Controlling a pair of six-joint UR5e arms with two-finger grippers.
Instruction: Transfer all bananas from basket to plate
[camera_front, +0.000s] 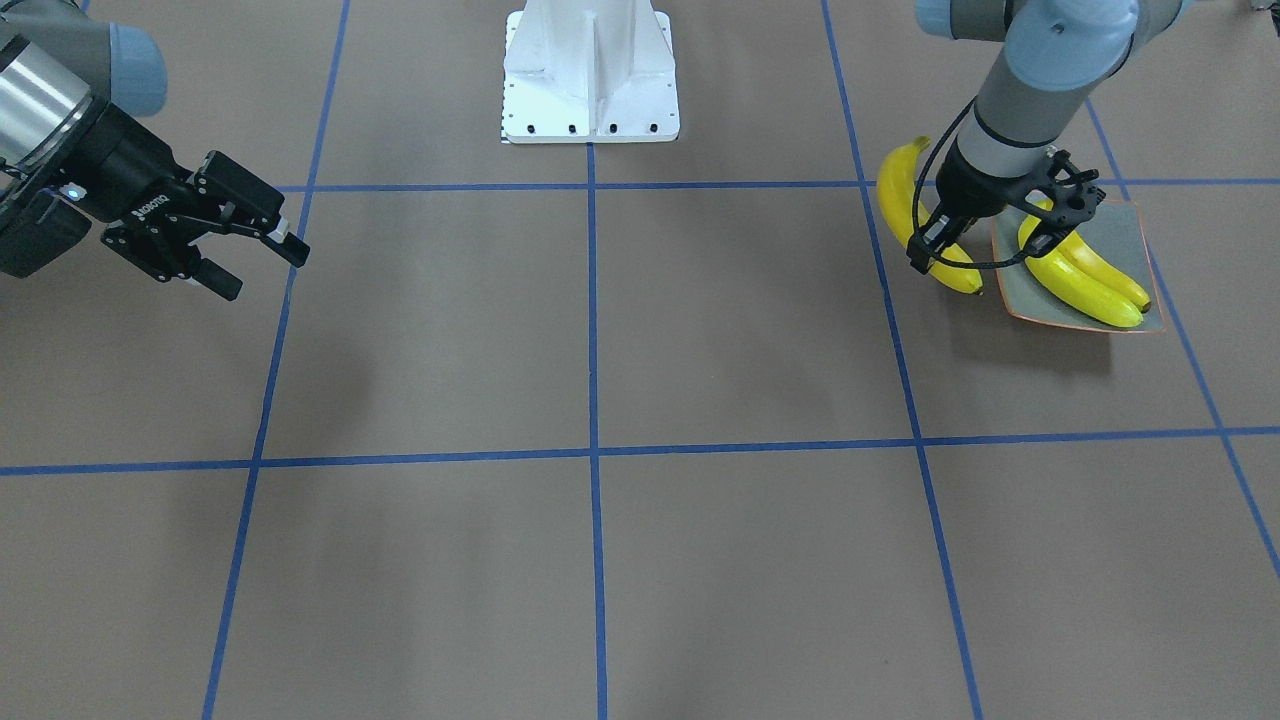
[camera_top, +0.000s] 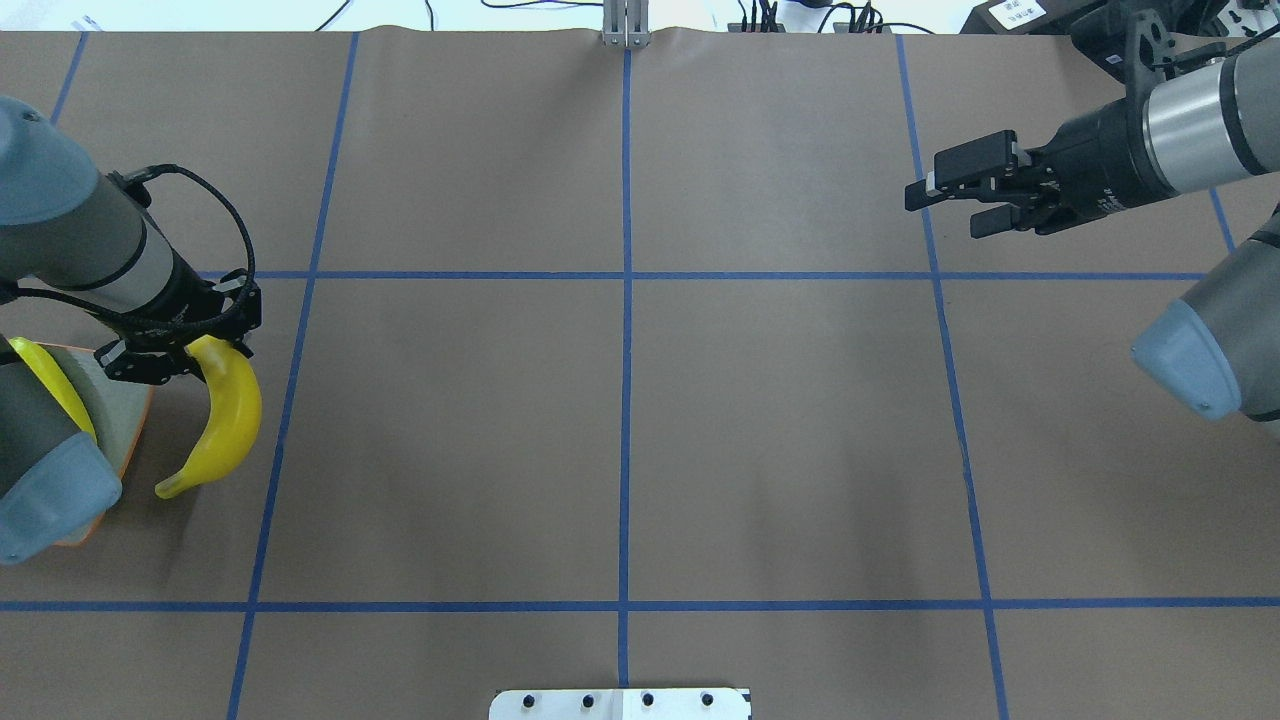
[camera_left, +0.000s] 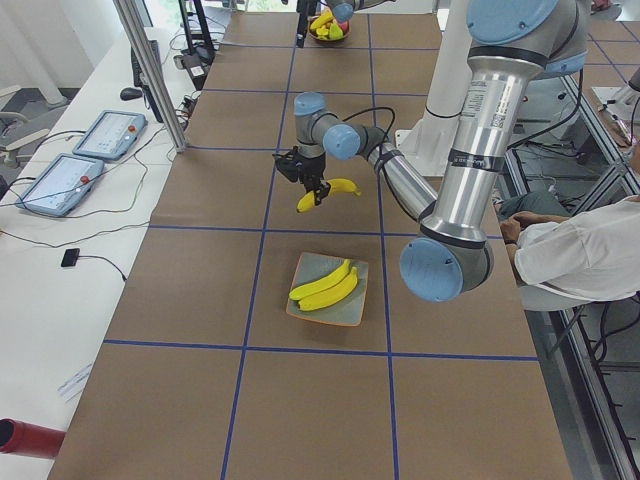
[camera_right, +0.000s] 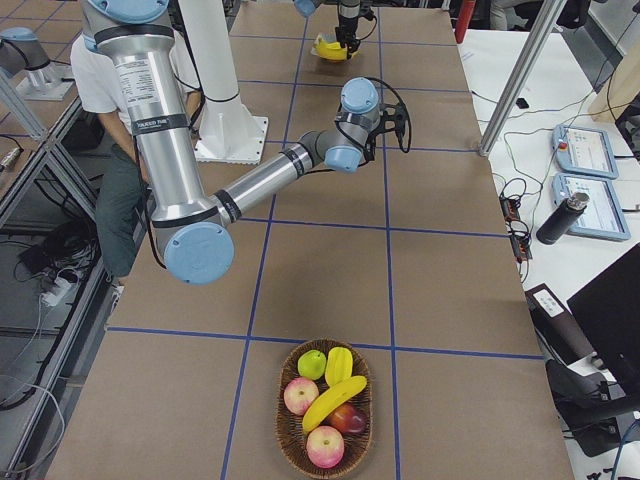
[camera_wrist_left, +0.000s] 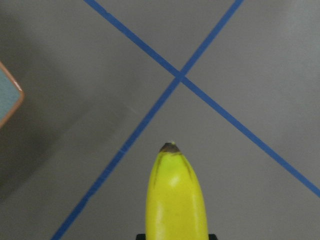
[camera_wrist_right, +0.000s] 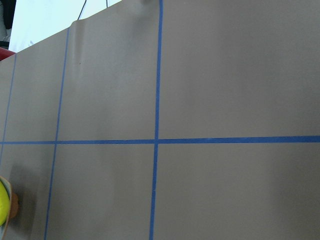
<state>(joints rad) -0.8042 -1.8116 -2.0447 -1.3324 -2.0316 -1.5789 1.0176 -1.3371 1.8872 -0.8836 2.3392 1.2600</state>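
Front view: shows the left tool clamped round the held banana near the bench's end on the robot's left, just beside the plate, on the side toward the bench's middle. Shows two more bananas lying side by side on the plate. Shows the right tool toward the opposite end, jaws apart and holding nothing, and a white base at the robot's edge.

Overhead view: catches the held banana curving away from the left tool toward the robot's edge, outside the plate's orange rim. Hides most of the plate under the left arm. Gives the right tool near the far edge, fingers spread, well apart from everything else.

Left side view: puts the held banana up off the bench surface, with the plate and its pair nearer the camera. Takes in a person seated beside the bench.

Right side view: finds the basket at the bench's end on the robot's right, holding a basket banana among red apples and a green apple.

Left wrist view: looks along the held banana to its dark tip, above a crossing of blue tape, with a corner of the plate at the frame's left.

Right wrist view: offers bench and tape lines, plus a sliver of yellow low at the left, too small to tell.
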